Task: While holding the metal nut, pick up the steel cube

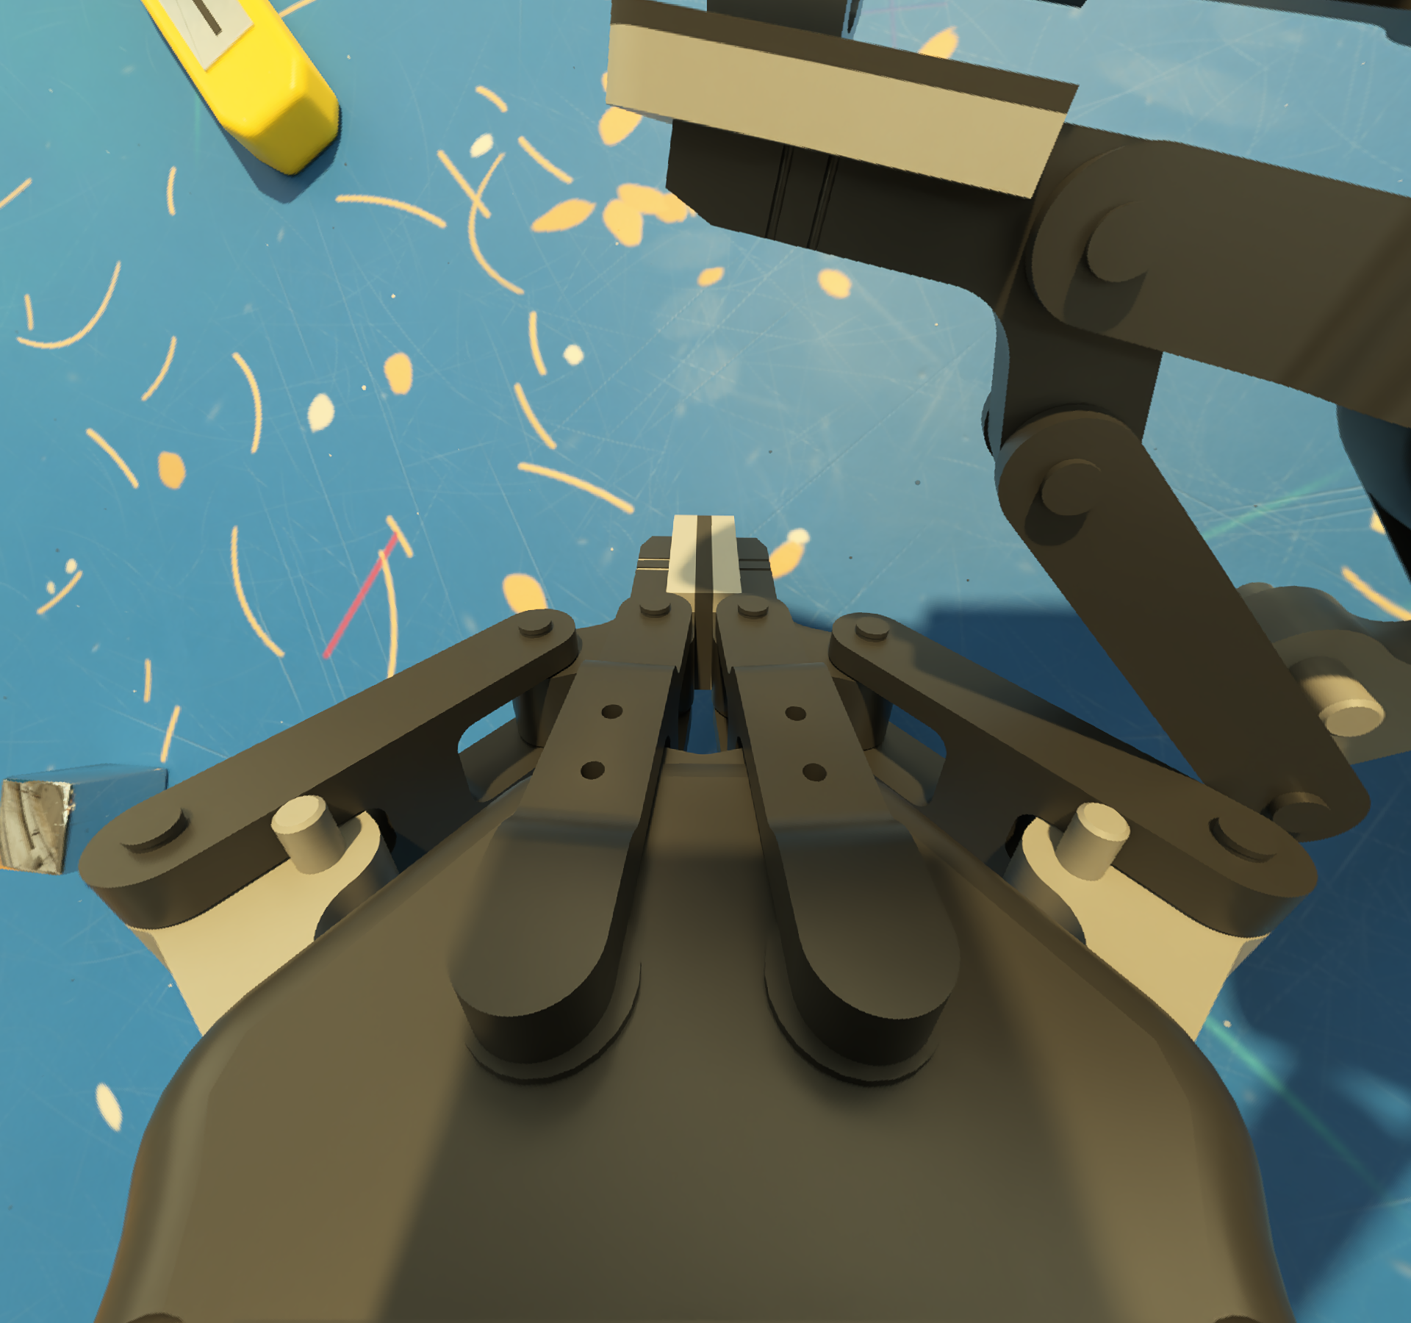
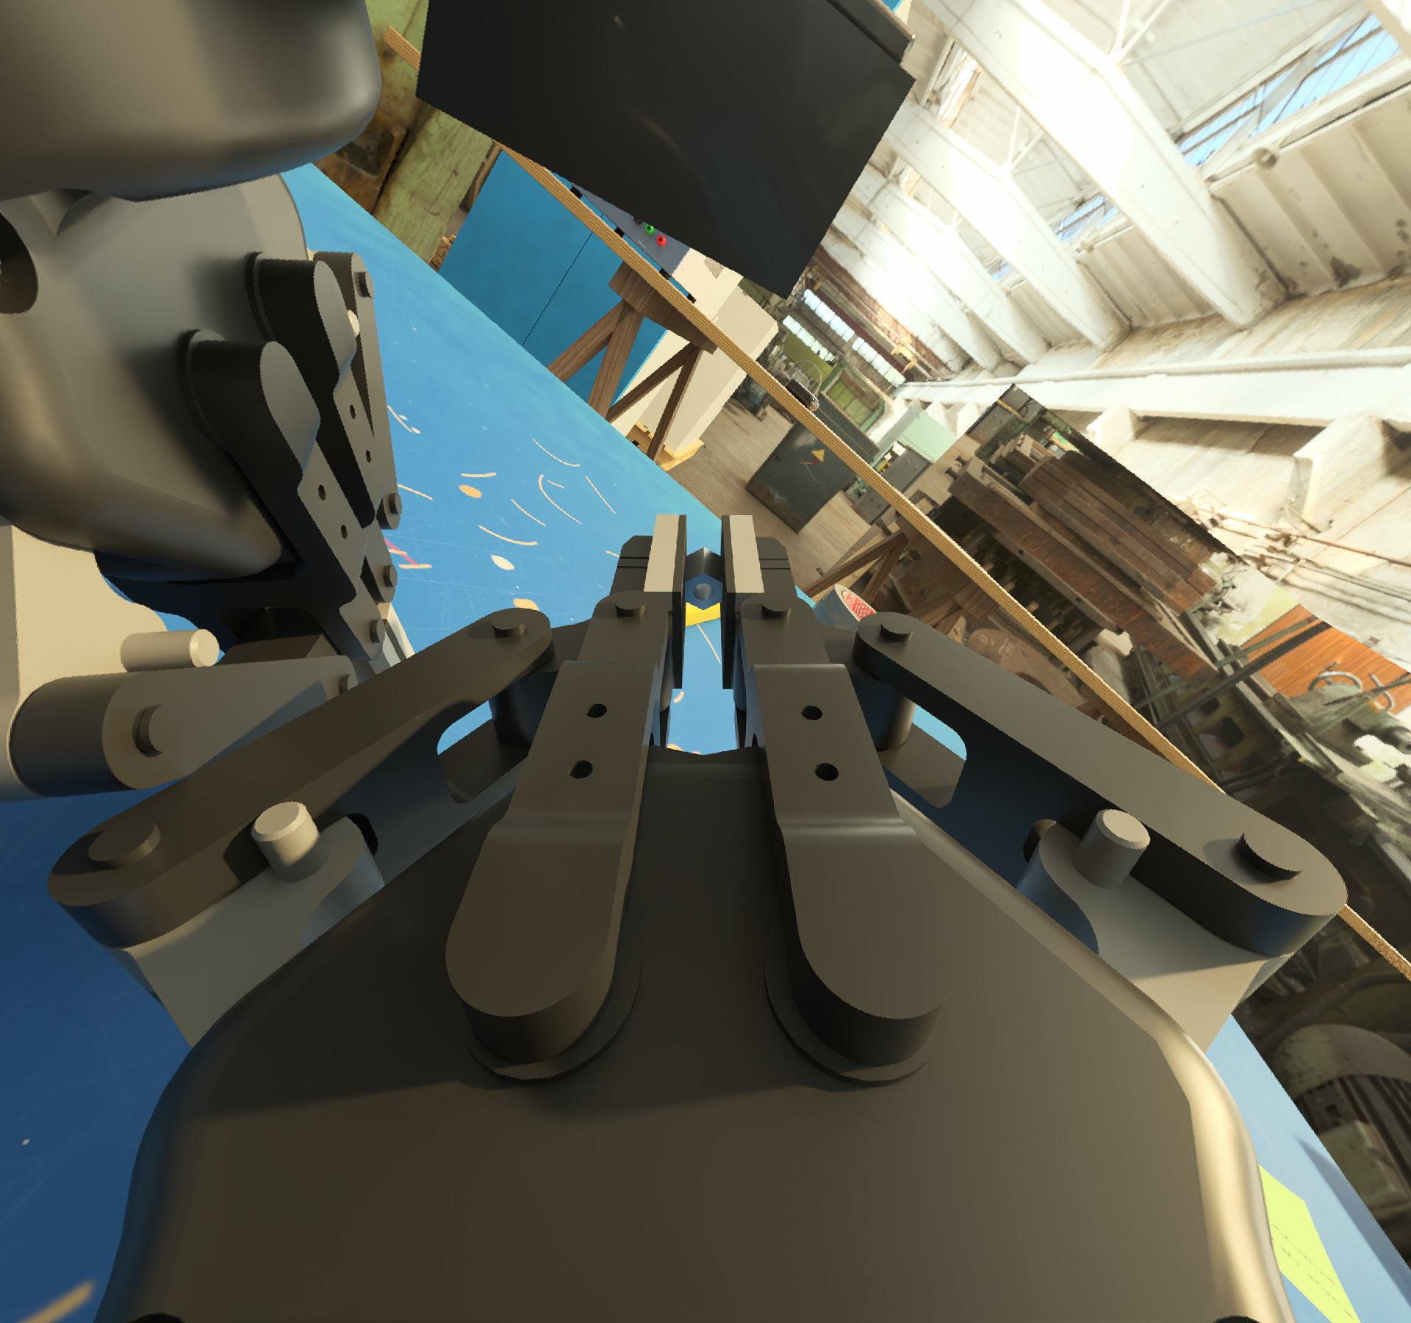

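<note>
The steel cube (image 1: 38, 817) lies on the blue mat (image 1: 763, 385) at the left edge of the left wrist view, left of and behind my left gripper's fingertips. My left gripper (image 1: 703, 553) is shut with its pads together and nothing between them, hanging above the mat. My right gripper (image 2: 702, 553) is shut on the metal nut (image 2: 702, 589), a small hex nut held between its pads above the mat. The right gripper also shows at the top right of the left wrist view, one pad (image 1: 832, 95) facing the camera. The left gripper shows at the left of the right wrist view.
A yellow utility knife (image 1: 229, 42) lies at the far left of the mat. Wood shavings (image 1: 489, 217) are scattered over the mat. The table's wooden edge (image 2: 840, 446) runs diagonally, with a dark panel (image 2: 664, 80) above it. A yellow-green sheet (image 2: 1298, 1240) lies near the corner.
</note>
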You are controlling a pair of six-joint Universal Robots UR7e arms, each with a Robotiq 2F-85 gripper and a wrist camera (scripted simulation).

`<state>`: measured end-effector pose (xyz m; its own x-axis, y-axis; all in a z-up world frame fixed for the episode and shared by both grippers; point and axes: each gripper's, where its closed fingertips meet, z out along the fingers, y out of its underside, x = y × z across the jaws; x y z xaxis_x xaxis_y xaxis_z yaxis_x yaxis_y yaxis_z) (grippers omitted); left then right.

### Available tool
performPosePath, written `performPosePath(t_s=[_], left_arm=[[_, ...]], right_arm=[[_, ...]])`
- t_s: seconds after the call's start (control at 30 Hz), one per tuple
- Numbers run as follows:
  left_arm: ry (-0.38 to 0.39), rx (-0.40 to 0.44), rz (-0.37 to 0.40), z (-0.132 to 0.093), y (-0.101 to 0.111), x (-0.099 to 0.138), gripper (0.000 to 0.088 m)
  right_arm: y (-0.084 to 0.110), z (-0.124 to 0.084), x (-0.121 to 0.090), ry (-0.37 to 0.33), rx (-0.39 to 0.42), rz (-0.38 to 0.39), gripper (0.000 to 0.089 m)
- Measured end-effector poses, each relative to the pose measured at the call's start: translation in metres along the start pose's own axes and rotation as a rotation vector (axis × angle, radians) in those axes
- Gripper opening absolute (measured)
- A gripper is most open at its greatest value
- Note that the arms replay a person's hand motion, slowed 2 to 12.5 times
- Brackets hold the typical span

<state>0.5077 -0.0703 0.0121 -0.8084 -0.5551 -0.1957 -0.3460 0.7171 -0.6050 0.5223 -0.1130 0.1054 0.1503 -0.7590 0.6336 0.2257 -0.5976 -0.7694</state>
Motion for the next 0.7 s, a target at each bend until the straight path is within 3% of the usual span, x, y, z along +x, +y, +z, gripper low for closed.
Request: performPosePath(t_s=[0.43, 0.7], left_arm=[[-0.008, 0.113, -0.108, -0.025, -0.008, -0.016, 0.0], [-0.026, 0.08, -0.078, -0.031, -0.001, -0.015, 0.0]], right_arm=[[-0.008, -0.002, -0.005, -0.001, 0.015, -0.046, 0.008], [-0.009, -0.001, -0.006, -0.001, 0.018, -0.071, 0.008]])
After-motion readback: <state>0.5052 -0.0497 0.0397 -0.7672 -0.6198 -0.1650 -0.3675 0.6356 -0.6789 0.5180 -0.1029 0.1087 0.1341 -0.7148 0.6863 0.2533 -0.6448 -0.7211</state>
